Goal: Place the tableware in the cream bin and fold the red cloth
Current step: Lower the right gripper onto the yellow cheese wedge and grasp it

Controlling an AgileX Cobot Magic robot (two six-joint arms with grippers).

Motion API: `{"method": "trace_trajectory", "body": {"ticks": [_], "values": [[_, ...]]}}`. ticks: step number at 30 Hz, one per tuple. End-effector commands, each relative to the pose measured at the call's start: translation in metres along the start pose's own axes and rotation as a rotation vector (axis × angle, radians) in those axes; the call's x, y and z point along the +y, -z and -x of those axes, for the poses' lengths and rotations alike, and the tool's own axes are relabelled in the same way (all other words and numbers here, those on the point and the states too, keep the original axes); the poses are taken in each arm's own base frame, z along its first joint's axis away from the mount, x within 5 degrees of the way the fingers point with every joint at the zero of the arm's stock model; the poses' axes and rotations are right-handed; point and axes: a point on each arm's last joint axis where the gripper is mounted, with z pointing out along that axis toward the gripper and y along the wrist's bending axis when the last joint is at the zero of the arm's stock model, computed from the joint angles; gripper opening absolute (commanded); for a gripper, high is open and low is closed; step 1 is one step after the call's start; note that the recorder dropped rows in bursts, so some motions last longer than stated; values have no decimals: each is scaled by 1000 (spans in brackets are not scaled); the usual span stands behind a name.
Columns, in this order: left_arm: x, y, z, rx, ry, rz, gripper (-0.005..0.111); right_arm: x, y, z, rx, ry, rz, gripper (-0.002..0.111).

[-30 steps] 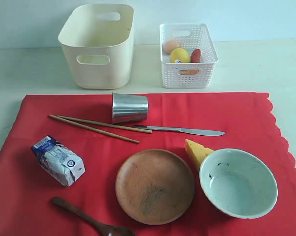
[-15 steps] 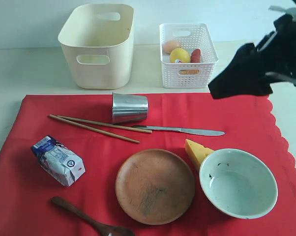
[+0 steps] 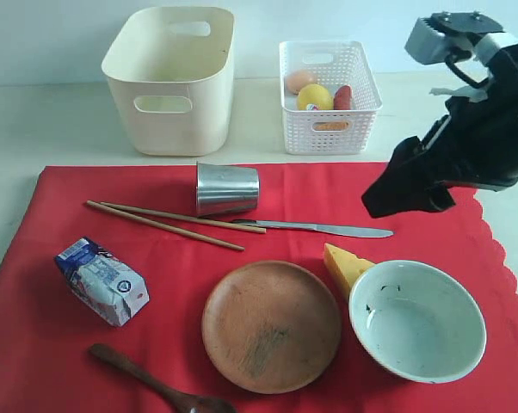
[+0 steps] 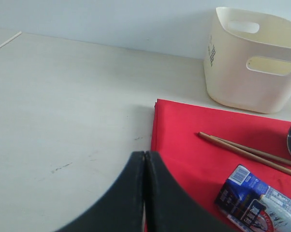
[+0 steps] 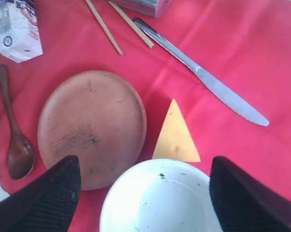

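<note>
The red cloth lies flat on the table. On it rest a steel tumbler on its side, chopsticks, a knife, a wooden plate, a pale bowl and a dark spoon. The cream bin stands behind the cloth, nothing showing inside. My right gripper hangs open above the cloth's right part; in its wrist view the gripper spans the bowl from above, apart from it. My left gripper is shut and empty over bare table beside the cloth's corner.
A white lattice basket with foods stands right of the cream bin. A cheese wedge touches the bowl's left side. A milk carton lies at the cloth's left. Bare table stretches left of the cloth.
The right arm has come into the exterior view from the upper right and moved down and left over the cloth. Nothing on the cloth has moved.
</note>
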Motion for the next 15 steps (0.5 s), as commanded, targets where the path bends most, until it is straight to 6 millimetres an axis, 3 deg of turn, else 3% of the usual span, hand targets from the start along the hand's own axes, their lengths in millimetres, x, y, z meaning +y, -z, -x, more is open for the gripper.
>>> {"method": "trace_trajectory", "body": {"ticks": [1, 5, 8, 15], "values": [[0, 0, 0, -10, -2, 1, 0, -13, -13, 18, 42, -4, -33, 70], [0, 0, 0, -10, -2, 1, 0, -17, -27, 31, 123, 36, -98, 70], [0, 0, 0, -10, -2, 1, 0, -8, -42, 40, 202, 79, -143, 70], [0, 0, 0, -10, -2, 1, 0, -1, -107, 51, 392, 108, -173, 70]]}}
